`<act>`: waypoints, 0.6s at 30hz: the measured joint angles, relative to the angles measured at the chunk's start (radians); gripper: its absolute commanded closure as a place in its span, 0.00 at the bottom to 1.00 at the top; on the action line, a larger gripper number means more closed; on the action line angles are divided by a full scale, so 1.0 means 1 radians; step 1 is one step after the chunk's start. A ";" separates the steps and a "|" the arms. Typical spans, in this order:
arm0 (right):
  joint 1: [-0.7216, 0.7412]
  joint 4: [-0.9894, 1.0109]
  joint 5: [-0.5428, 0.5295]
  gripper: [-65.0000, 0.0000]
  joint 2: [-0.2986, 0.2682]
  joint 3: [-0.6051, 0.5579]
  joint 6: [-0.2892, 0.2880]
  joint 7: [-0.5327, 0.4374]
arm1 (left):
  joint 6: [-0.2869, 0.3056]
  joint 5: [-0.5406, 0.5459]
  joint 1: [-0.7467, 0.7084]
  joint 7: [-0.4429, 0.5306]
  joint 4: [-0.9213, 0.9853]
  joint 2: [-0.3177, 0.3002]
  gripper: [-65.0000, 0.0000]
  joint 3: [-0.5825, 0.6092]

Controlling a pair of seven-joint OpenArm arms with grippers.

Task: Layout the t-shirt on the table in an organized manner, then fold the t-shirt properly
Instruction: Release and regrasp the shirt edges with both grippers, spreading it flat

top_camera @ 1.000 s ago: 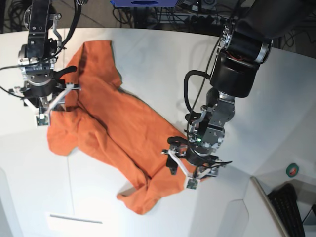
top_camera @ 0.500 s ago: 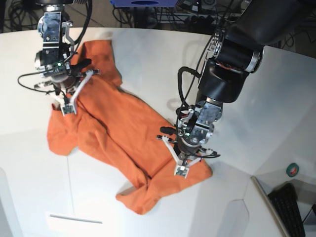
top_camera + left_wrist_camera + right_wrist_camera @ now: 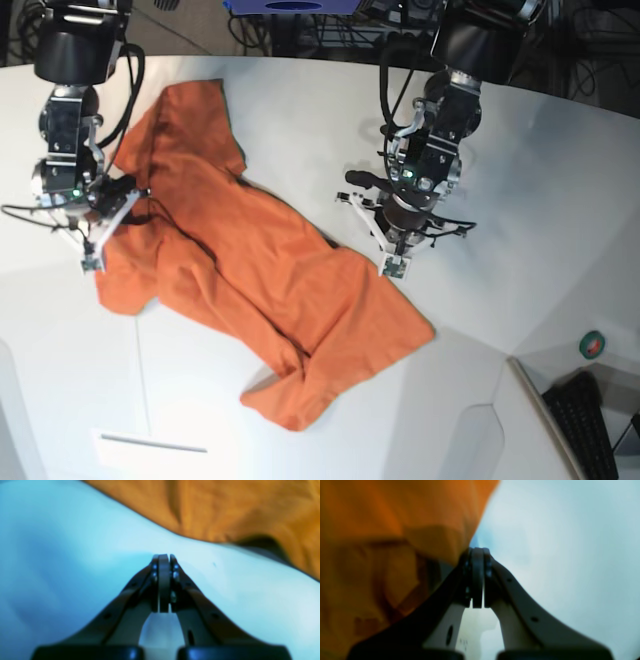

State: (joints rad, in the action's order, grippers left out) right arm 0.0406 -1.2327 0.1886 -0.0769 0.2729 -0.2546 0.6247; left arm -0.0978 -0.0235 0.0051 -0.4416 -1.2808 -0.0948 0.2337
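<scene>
the left gripper [image 3: 392, 262] hangs over bare white table [image 3: 560, 180] with its jaws pressed together on nothing, the wrist view showing only tabletop at its tip. the orange t-shirt [image 3: 250, 270] begins just beyond and to one side of that tip, its nearest hem close but not touching. the right gripper [image 3: 92, 258], jaws likewise pinched tight, sits at the shirt's opposite edge; in its own wrist view the cloth crowds right against the closed tip, and though the blur makes it hard to be sure, no fabric appears caught between the jaws. the shirt lies crumpled in a long diagonal band running from the far corner near the right arm down toward the near edge below the left arm, folds bunched along its middle, not yet spread flat. both tools flank that long axis, the right one nearer to cloth. around the garment the tabletop is broad and white, with a thin seam line. cables and dark equipment line the far rim, and a keyboard [image 3: 590, 425] sits off the near corner.
</scene>
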 measured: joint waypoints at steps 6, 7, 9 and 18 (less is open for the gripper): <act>-0.055 -0.249 0.011 1.00 0.000 0.002 0.008 -0.001 | 0.014 -0.003 -0.059 -0.038 -0.199 -0.002 1.00 -0.192; -0.090 -0.311 0.010 1.00 0.011 0.002 0.008 0.004 | 0.000 -0.005 -0.041 -0.042 -0.195 -0.012 1.00 -0.198; -0.158 -0.402 0.021 1.00 0.060 0.003 0.010 0.022 | -0.007 -0.014 0.016 -0.042 -0.151 -0.017 1.00 -0.182; -0.403 -0.541 0.027 1.00 0.166 -0.103 0.017 0.073 | 0.018 0.004 0.313 -0.034 0.330 0.026 1.00 0.149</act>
State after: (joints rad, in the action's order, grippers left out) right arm -0.3626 -1.7737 0.2153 0.0887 0.1696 -0.2375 0.6975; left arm -0.0795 -0.0193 0.3183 -0.4759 -0.9504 -0.0692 0.3828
